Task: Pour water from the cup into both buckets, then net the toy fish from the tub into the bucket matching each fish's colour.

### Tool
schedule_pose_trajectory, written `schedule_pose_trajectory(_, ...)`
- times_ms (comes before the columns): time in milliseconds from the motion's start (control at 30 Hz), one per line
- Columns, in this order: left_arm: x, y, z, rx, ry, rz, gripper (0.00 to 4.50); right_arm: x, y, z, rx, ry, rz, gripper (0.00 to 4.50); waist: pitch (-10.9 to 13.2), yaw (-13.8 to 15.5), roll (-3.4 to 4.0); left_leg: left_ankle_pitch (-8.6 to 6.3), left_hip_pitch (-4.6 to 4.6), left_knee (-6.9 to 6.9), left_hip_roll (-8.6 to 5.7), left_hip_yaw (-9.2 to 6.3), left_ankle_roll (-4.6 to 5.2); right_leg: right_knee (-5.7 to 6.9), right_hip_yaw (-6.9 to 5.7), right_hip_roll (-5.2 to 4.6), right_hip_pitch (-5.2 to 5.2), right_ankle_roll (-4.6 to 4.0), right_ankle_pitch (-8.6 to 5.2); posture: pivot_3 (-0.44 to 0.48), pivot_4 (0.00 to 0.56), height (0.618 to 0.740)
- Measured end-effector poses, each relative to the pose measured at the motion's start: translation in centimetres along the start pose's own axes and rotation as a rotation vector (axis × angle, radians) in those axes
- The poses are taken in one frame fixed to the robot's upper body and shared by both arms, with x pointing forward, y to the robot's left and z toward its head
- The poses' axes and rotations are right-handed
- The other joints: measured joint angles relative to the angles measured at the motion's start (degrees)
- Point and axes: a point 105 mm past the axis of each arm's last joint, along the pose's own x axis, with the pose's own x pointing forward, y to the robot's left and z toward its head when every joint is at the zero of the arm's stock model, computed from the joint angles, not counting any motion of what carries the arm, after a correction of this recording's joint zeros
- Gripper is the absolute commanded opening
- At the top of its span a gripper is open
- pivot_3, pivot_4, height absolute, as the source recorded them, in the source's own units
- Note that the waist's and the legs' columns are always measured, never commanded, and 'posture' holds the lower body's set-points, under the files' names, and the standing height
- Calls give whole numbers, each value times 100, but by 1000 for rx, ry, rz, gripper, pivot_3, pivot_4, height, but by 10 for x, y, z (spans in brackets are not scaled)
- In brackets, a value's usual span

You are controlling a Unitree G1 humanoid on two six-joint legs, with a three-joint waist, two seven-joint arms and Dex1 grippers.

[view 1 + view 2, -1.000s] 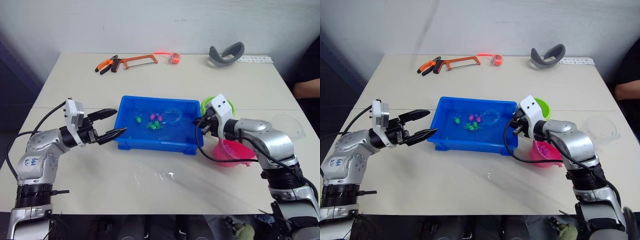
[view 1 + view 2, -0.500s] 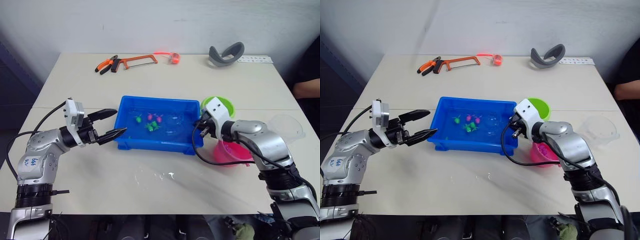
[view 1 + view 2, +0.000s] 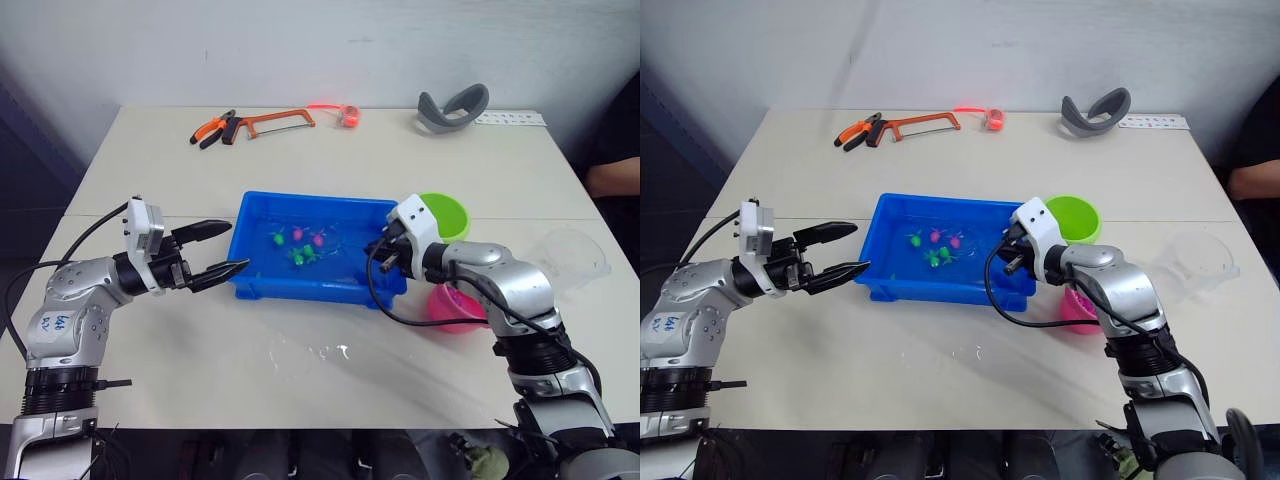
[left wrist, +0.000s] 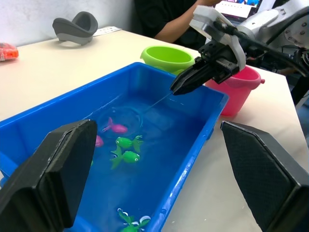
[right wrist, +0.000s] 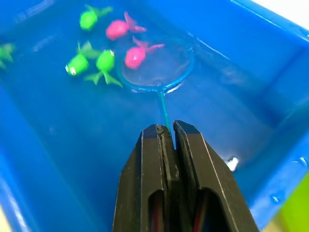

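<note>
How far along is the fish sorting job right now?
Pouring may be done: the cup sits aside beyond the pink bucket. Netting is in hand: the right gripper is shut on the net, dipped in the tub with a pink fish inside its hoop. The green fish and others are in the tub; the green bucket looks empty. The left gripper waits open.

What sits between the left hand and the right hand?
The blue tub with its toy fish lies between the left hand and right hand, per the left eye view.
</note>
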Motion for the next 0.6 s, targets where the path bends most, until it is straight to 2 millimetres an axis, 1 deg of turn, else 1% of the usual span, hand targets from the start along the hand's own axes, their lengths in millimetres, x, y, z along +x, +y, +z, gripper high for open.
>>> schedule_pose_trajectory(100,-3,1,3,18,16,-21,4454,-7,-1,5,61,-27,19,0,0,1,0,0,0,0,-1,0,0,0,0,1,-1,0,0,0,150,740)
schedule_pose_trajectory(200,-6,2,5,26,26,-43,4454,-15,3,15,104,-72,64,0,0,-5,0,0,0,0,0,0,0,0,1,1,-1,0,0,0,150,740)
schedule_pose_trajectory(300,-3,1,12,47,23,-85,4454,-25,9,20,144,-96,119,0,0,4,0,0,-2,-1,-1,-1,0,1,0,1,-2,0,0,0,150,740)
schedule_pose_trajectory(400,0,0,18,65,20,-114,4454,-35,14,22,146,-98,156,0,0,8,0,0,-4,-1,-2,-1,1,1,-1,0,-2,0,0,0,150,740)
schedule_pose_trajectory(467,2,0,23,68,13,-133,4454,-50,14,25,120,-114,166,0,0,8,0,0,-3,-1,-4,-1,2,0,1,-1,-2,0,0,0,150,740)
schedule_pose_trajectory(533,6,-2,24,65,15,-156,4454,-60,13,27,96,-125,164,0,0,6,0,0,-4,-1,-4,-1,2,0,0,0,-2,0,0,0,150,740)
schedule_pose_trajectory(600,12,-5,26,64,10,-188,4454,-76,12,25,77,-134,156,0,0,22,-1,0,-4,-1,-4,-3,2,0,-1,0,-1,0,0,0,150,740)
